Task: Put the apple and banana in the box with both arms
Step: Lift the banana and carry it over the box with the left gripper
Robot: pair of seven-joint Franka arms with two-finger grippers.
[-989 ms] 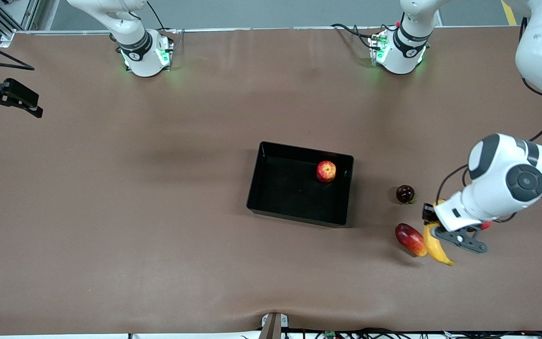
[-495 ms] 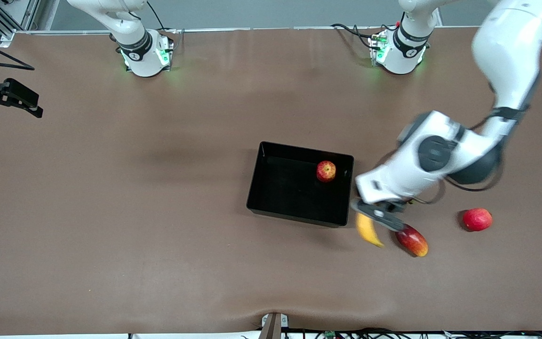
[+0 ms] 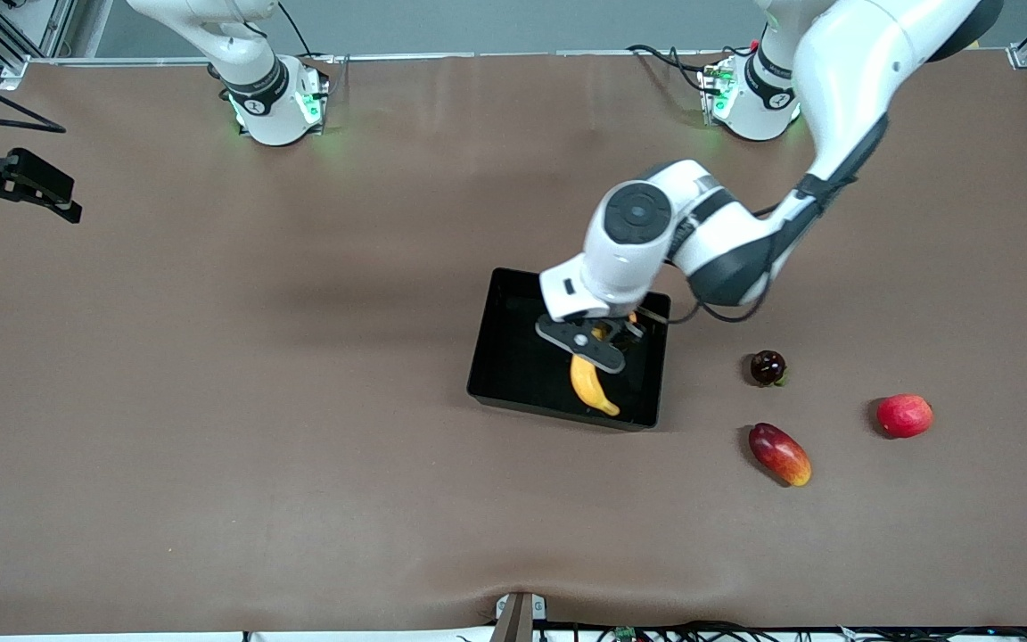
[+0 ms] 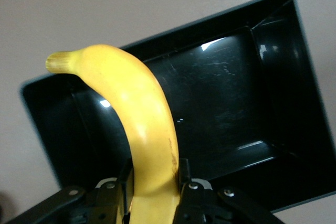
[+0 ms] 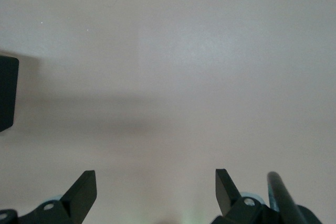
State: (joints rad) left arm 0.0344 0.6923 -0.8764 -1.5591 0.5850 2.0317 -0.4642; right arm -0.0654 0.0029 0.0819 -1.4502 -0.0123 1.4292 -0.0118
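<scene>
Right now the left gripper [image 3: 600, 343] is hanging over the box [image 3: 505, 366], its jaws clamping the banana [image 3: 591, 385] near one end while the rest of the fruit is pointing down over the black floor. Apple: hidden under the left arm, so I cannot tell where it is lying. Toward the right arm's end of the table [image 3: 210, 401], the right gripper [image 5: 156, 192] is waiting with its jaws spread wide, holding nothing.
</scene>
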